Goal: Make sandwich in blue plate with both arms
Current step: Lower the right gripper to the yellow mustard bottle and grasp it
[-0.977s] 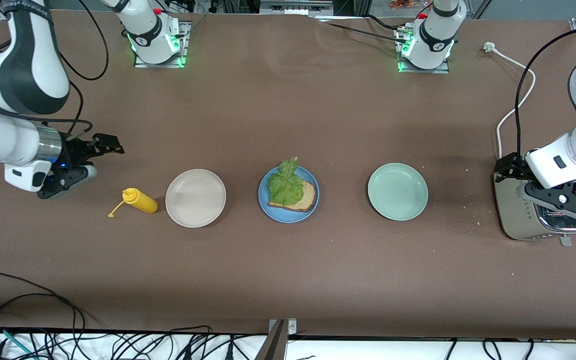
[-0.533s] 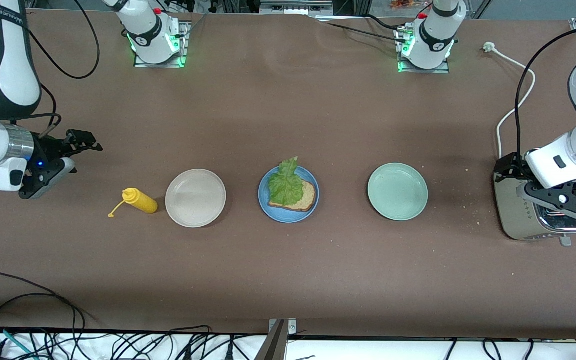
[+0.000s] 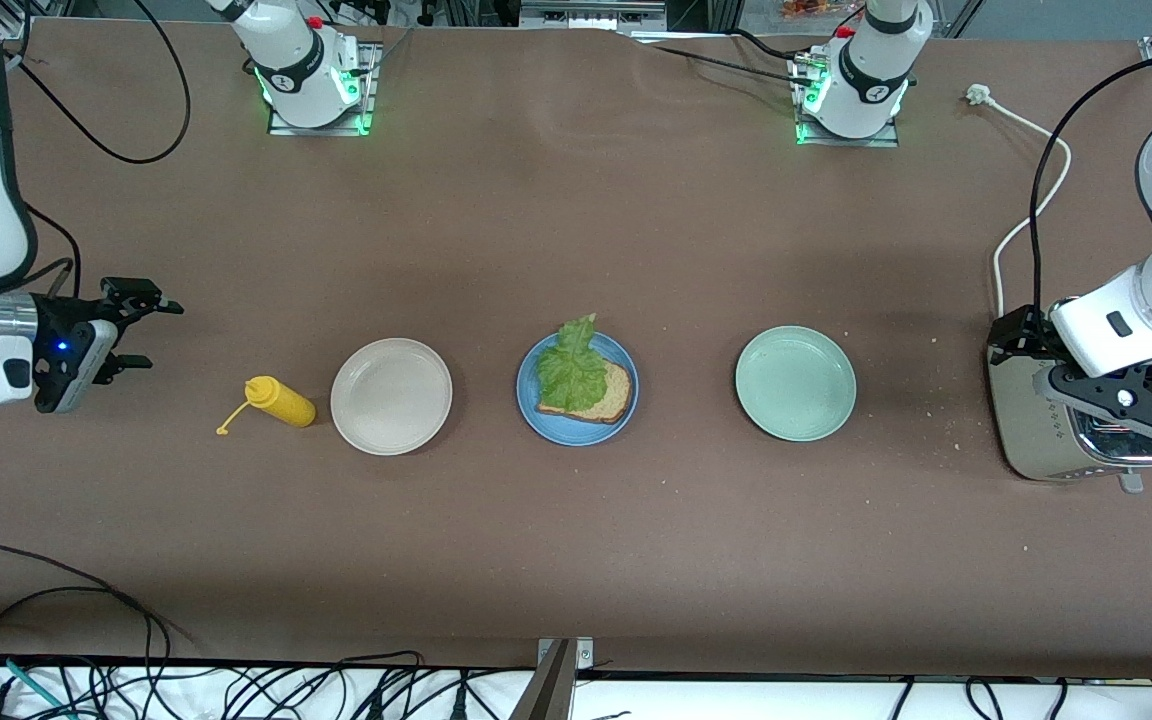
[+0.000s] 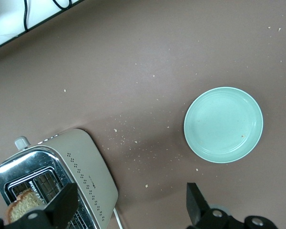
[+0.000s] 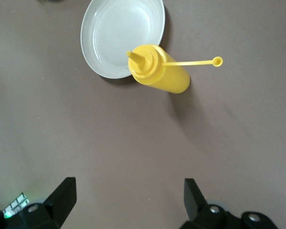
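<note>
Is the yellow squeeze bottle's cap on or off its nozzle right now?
Off. In the right wrist view the yellow squeeze bottle shows a bare pointed nozzle, and its small cap hangs out to the side on a thin tether.

I have 1 long brown table (image 3: 576, 550) under everything. Along its middle sits a row of 3 plates: the beige plate (image 3: 391, 396) toward the right arm's end, the blue plate (image 3: 626, 412) in the centre, the pale green plate (image 3: 795, 383) toward the left arm's end, each well apart from the next. Just beside the beige plate, closer to the right arm's end, I see a yellow squeeze bottle (image 3: 280, 401) standing upright. At the left arm's end stands a silver toaster (image 3: 1036, 440), crumbs (image 3: 936, 410) scattered near it, and a white cord (image 3: 1021, 225) runs away from the front camera to its plug (image 3: 979, 95).
</note>
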Motion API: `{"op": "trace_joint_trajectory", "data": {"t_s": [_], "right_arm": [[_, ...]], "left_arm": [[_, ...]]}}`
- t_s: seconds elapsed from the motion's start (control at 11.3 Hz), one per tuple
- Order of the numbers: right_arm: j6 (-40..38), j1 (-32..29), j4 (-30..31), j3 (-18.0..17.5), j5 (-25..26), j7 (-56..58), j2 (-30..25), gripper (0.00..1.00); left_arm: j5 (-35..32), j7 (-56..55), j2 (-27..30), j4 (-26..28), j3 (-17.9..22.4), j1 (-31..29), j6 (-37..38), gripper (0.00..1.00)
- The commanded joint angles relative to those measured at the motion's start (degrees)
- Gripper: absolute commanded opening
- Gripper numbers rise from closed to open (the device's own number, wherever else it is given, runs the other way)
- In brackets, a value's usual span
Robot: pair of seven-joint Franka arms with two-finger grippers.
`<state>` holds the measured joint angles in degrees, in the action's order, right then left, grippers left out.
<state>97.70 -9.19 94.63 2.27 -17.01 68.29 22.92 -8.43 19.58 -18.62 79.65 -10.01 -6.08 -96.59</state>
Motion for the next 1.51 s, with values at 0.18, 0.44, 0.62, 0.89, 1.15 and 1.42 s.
{"op": "trace_joint_trajectory", "data": {"t_s": [0.18,0.44,0.62,0.89,1.15,1.42], "right_arm": [[0.39,-5.39,-1.55,-0.77,-10.65,23.25,8.88,1.0],[-0.14,-6.54,-2.26,-0.6,-17.5,38.18,13.28,1.0],[-0.23,-7.15,-2.35,-0.6,-21.73,45.49,16.01,1.0],[-0.66,-7.33,-2.35,-0.6,-28.41,57.19,18.3,1.0],[-0.41,-7.6,-2.35,-0.51,-36.65,65.78,21.8,1.0],[1.7,-7.33,-2.44,-0.51,-39.41,70.3,24.98,1.0]], "left_arm": [[0.7,0.1,-0.1,-0.73,-0.36,-0.42,0.61,1.0],[0.7,0.11,-0.1,-0.64,-0.36,-0.51,0.61,1.0],[0.7,0.1,-0.1,-0.64,-0.36,-0.51,0.61,1.0],[0.7,0.11,-0.1,-0.55,-0.36,-0.51,0.61,1.0],[0.7,0.1,-0.1,-0.55,-0.36,-0.51,0.61,1.0],[0.7,0.19,-0.1,-0.55,-0.36,-0.51,0.61,1.0]]}}
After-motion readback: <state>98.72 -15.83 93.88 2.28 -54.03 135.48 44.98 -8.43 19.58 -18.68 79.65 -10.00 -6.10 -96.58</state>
